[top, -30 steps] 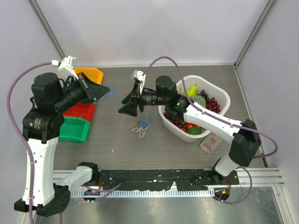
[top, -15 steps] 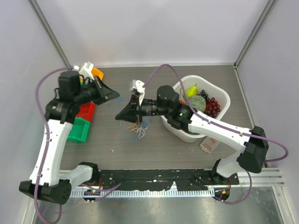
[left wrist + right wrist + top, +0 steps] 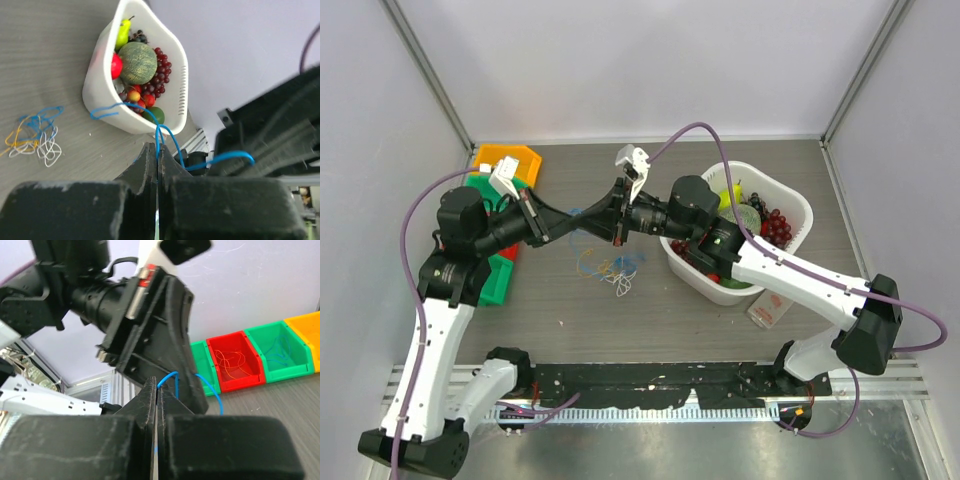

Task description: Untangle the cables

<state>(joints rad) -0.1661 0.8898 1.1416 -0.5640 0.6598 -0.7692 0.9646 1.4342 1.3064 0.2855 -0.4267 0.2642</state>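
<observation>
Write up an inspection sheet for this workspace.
Surface: grey wood-grain table.
Job's things: cable clump lying on the table; blue cable raised between the grippers.
Clutter: white basket of fruit; red bin and green bin holding wires.
Grippers: left gripper and right gripper both shut on the blue cable, tips close together.
Cables: purple hoses loop from both arms.
Surroundings: plain pale walls; black rail at near edge.

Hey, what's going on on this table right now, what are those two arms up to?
Both arms are working on one blue wire. The left gripper and the right gripper are each shut on it, tips close together above the table, with the wire looping between them. The other cables lie as a small blue, orange and white clump on the table beside the white basket of fruit.
</observation>
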